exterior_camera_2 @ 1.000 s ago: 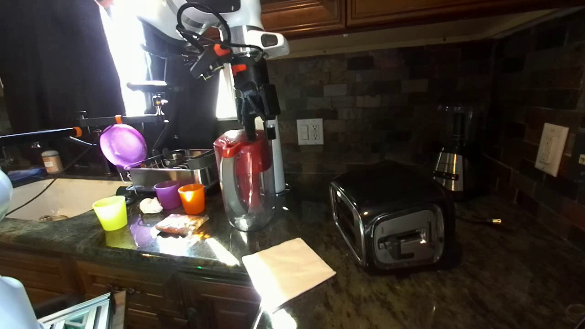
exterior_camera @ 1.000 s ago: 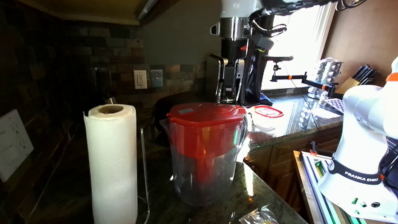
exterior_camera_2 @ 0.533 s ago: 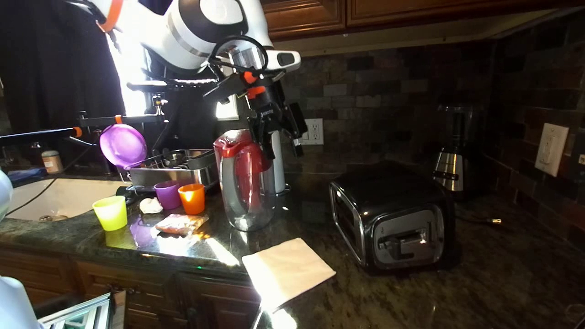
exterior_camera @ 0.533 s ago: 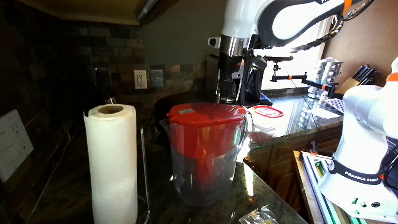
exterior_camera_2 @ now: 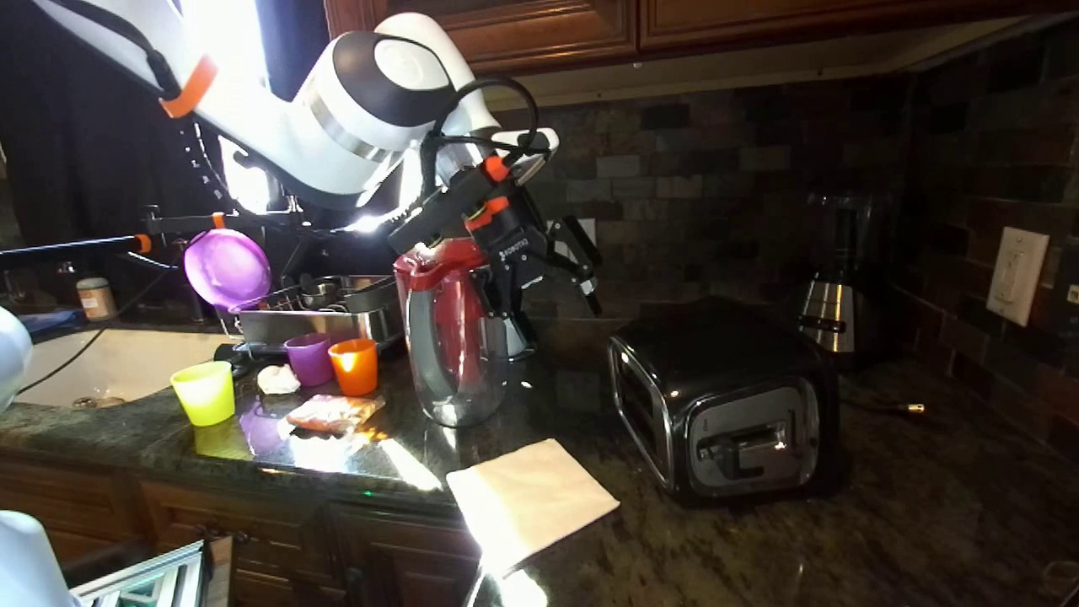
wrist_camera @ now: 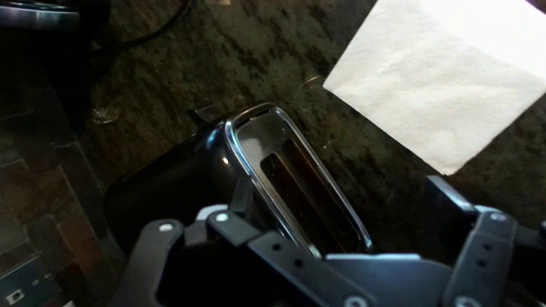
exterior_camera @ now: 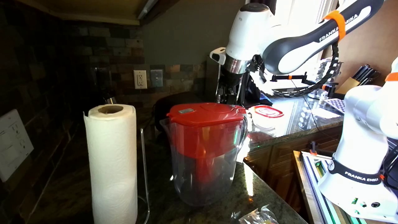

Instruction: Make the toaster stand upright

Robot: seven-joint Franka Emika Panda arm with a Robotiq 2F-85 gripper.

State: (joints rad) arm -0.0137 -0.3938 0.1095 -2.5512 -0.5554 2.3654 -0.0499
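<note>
The toaster [exterior_camera_2: 725, 337] is black with a grey metallic lever panel. It lies on its side on the counter, with its slotted face turned sideways toward my gripper's side. In the wrist view the toaster [wrist_camera: 183, 175] is below the gripper and its two slots show. A dark rounded part of the toaster [exterior_camera: 177, 99] shows dimly behind the pitcher. My gripper [exterior_camera_2: 556, 322] is open and empty, tilted, left of the toaster and apart from it, beside the pitcher. In the wrist view the gripper [wrist_camera: 345, 192] has its jaws wide apart. The gripper [exterior_camera: 228, 96] is partly hidden behind the pitcher lid.
A clear pitcher with red lid [exterior_camera_2: 455, 354] stands close to the gripper; the pitcher [exterior_camera: 205, 143] and a paper towel roll [exterior_camera: 113, 168] show large. A napkin [exterior_camera_2: 535, 497] lies before the toaster. Several cups [exterior_camera_2: 352, 367], a blender [exterior_camera_2: 830, 303] and a wall cabinet [exterior_camera_2: 556, 29] surround.
The gripper has moved down and toward the toaster, right in an exterior view, past the pitcher lid. It has tilted, and its fingers have stayed wide open. The toaster has not moved.
</note>
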